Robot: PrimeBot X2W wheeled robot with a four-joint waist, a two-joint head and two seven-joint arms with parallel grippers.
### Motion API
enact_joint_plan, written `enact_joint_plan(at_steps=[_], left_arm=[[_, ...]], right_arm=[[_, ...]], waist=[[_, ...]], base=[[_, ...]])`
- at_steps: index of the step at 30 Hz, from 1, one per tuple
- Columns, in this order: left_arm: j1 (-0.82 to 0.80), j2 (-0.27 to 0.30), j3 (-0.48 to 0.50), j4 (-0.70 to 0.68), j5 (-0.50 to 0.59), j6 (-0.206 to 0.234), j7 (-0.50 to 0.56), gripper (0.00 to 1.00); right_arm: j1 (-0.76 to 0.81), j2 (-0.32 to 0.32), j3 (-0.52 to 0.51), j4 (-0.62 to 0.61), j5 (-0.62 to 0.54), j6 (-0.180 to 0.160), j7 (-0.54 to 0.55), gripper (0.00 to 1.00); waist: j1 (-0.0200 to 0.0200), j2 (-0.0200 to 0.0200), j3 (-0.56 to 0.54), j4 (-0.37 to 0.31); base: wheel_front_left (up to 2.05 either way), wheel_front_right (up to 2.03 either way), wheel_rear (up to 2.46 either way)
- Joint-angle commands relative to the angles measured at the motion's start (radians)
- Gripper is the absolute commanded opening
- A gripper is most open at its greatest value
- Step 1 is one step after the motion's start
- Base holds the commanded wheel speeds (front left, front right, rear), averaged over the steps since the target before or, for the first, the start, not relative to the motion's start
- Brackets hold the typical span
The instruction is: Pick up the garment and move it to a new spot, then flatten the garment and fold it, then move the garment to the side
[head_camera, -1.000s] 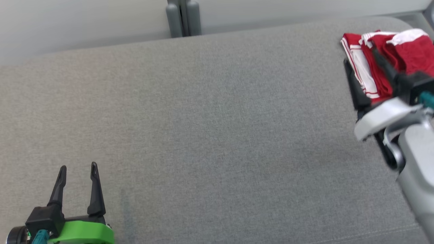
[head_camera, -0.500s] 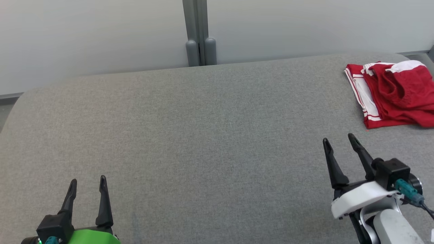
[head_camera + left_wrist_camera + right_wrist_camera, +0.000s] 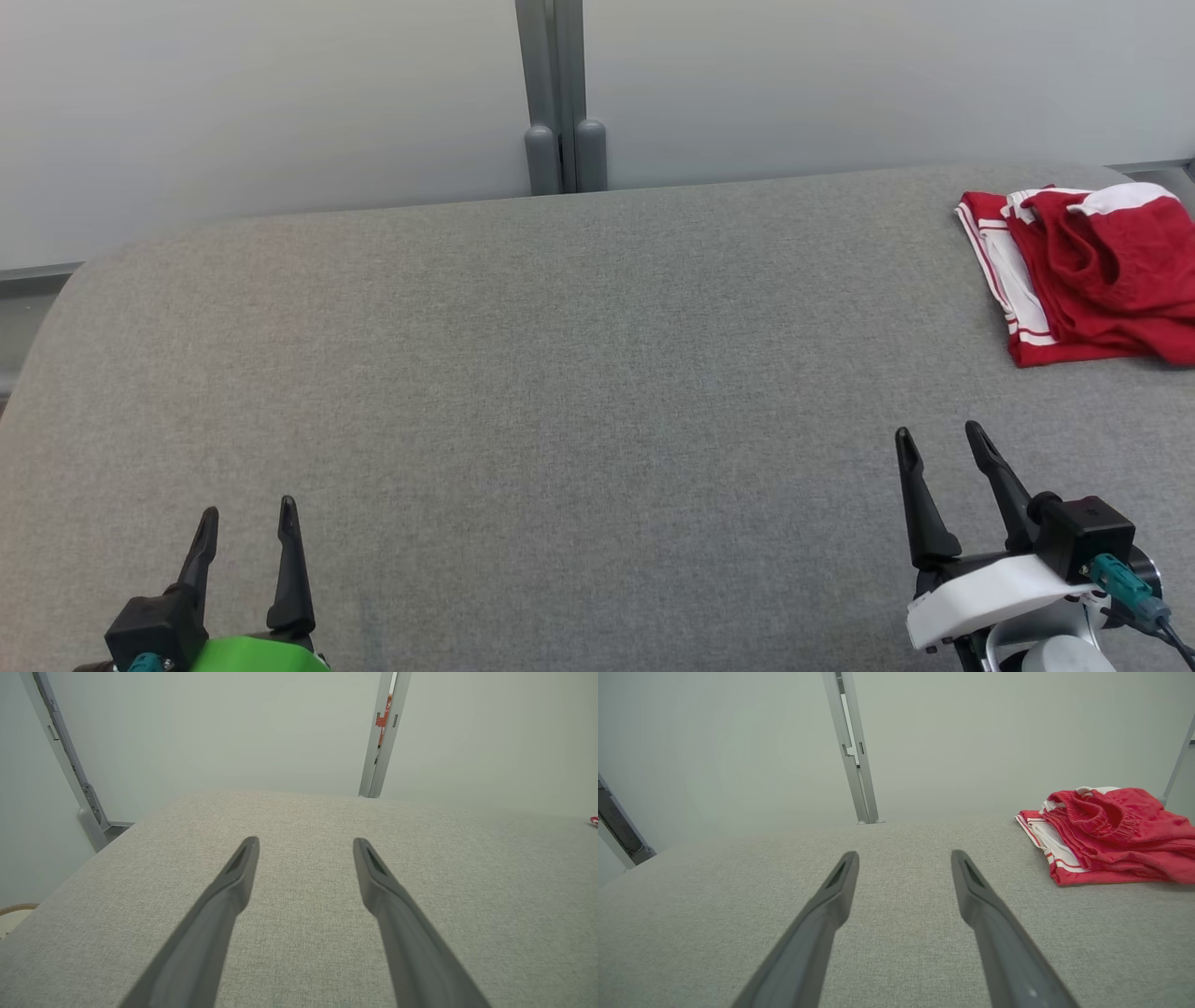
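Garment (image 3: 1092, 280): let go, folded, off at right. Right gripper (image 3: 937, 431) pulled back, left gripper (image 3: 248, 508) idle, fingers apart, empty. Seems finished.

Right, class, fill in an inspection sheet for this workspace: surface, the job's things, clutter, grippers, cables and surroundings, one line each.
Surface: grey fabric surface, flat and smooth.
Job's things: red and white garment, lying in a rough, bunched fold at the far right, apart from both grippers.
Clutter: nothing seen.
Grippers: left gripper open at the near left, holding nothing; right gripper open at the near right, short of the garment, holding nothing.
Cables: teal plug with a dark lead at the right wrist.
Surroundings: pale wall behind the surface, with a grey post between its panels.
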State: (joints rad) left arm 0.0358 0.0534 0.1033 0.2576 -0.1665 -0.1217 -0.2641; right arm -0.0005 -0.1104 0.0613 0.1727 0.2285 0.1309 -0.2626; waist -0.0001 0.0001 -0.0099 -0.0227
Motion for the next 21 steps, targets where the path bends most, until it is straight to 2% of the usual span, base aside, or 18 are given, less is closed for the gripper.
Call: enact_joint_plan(at_steps=[1,4,5,9,21], left_arm=[[-0.017,0.001,0.004,0.002,-0.003,-0.002,0.001,1.0],[-0.021,0.001,0.004,0.003,-0.012,-0.005,0.001,1.0],[-0.007,0.0,0.0,0.003,-0.011,-0.002,0.0,0.0],[0.006,-0.008,-0.002,0.038,-0.017,-0.002,0.003,0.0],[-0.023,-0.007,0.004,0.033,-0.244,-0.003,0.066,0.0]], right_arm=[[0.008,0.001,-0.003,0.001,-0.007,-0.001,-0.002,1.0],[-0.001,0.004,-0.002,0.005,-0.008,-0.001,-0.002,1.0],[-0.001,0.004,-0.001,0.005,-0.002,0.0,0.0,0.0],[0.011,0.01,0.002,0.034,0.006,0.0,0.002,0.0],[-0.009,0.013,-0.021,0.039,0.232,0.0,0.057,0.0]], waist=[[0.0001,-0.0001,0.001,0.001],[0.0001,-0.0001,0.002,0.004],[0.0001,-0.0001,0.002,0.004],[0.0001,-0.0001,0.002,0.004],[0.0001,-0.0001,0.003,0.006]], base=[[0.0,0.0,0.0],[0.0,0.0,0.0],[0.0,0.0,0.0],[0.0,0.0,0.0],[0.0,0.0,0.0]])
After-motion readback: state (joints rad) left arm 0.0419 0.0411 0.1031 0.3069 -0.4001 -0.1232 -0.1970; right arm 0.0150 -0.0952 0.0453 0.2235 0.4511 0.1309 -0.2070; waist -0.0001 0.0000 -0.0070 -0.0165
